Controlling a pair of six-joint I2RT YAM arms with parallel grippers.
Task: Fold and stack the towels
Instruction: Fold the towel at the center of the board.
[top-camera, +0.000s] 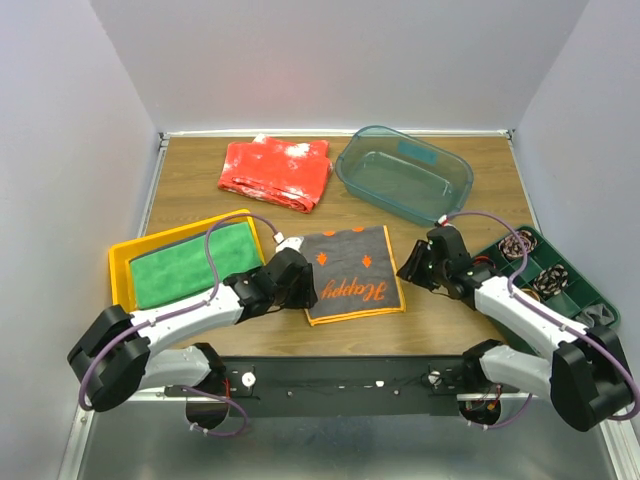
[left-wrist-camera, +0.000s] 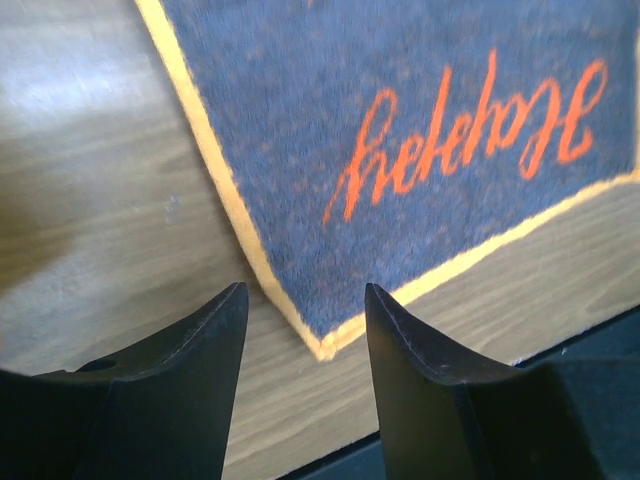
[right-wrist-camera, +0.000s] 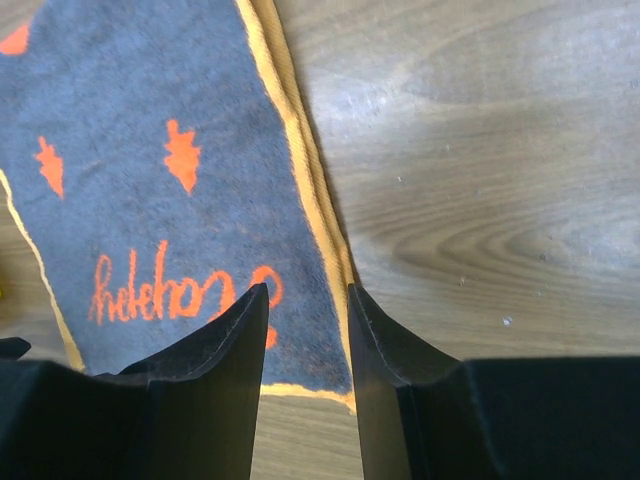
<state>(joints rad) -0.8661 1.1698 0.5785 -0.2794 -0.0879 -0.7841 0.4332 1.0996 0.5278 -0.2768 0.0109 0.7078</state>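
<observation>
A dark grey towel with orange edging and orange writing lies folded flat on the middle of the wooden table. A bright green towel lies in a yellow tray at the left. My left gripper hovers at the grey towel's near left corner. Its jaws are open and hold nothing. My right gripper is beside the towel's right edge. It stands open just above the towel's near right corner, with nothing gripped.
A red white-speckled cloth lies at the back. A clear teal bin stands to its right. A dark green compartment tray with small items sits at the right edge. Grey walls enclose the table.
</observation>
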